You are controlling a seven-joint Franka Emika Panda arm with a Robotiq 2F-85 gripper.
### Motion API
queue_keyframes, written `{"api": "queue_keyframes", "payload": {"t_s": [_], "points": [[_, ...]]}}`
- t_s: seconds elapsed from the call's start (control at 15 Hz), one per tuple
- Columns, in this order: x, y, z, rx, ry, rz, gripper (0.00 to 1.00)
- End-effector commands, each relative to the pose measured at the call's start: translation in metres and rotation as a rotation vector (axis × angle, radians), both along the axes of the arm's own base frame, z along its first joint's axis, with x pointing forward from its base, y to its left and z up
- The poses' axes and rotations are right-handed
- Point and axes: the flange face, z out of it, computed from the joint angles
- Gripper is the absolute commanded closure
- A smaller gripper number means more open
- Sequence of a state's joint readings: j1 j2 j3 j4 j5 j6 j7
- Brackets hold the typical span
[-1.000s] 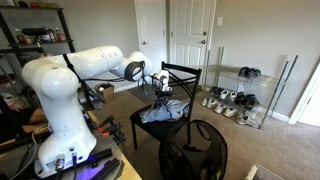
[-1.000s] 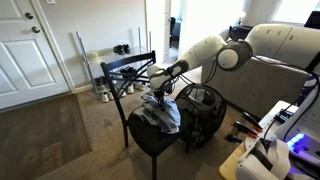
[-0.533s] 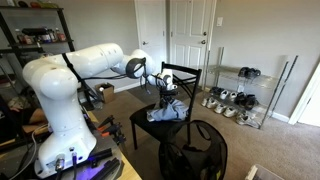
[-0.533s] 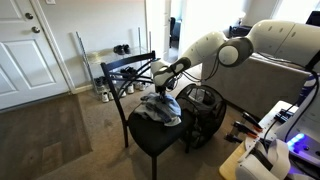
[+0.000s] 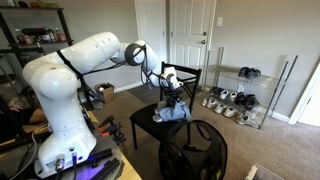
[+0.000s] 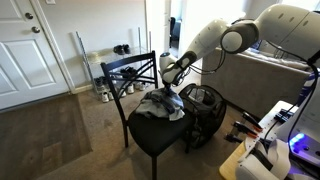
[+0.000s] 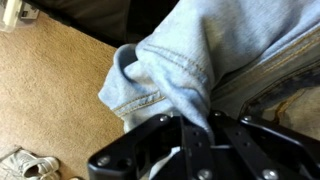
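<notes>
A pair of light blue jeans lies bunched on the seat of a black chair in both exterior views; the jeans rise toward my gripper. My gripper hangs above the seat and is shut on a fold of the jeans, lifting it. In the wrist view the denim fills part of the frame and a fold is pinched between my two black fingers. Part of the dark chair seat shows beside the cloth.
A black mesh laundry basket stands next to the chair. A wire shoe rack with shoes stands by the white doors. Tan carpet, a white shoe, and a dark shelf are nearby.
My gripper has risen and moved across above the chair, pulling a fold of the jeans up with it. The heap on the seat has shifted and stretched upward.
</notes>
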State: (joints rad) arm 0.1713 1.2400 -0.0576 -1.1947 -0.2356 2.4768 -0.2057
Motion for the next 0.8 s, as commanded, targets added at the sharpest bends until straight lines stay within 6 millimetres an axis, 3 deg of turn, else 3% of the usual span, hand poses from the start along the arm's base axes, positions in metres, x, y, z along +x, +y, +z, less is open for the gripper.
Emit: {"api": "queue_keyframes", "payload": {"t_s": [0.0,0.33,0.73], "points": [[-0.022,-0.019,0.03,-0.004,-0.056,-0.043,0.98],[-0.047,-0.045,0.051,-0.035,-0.167,-0.17,0.98],[-0.101,-0.07,0.07,-0.136,-0.223,-0.344,0.98]]}}
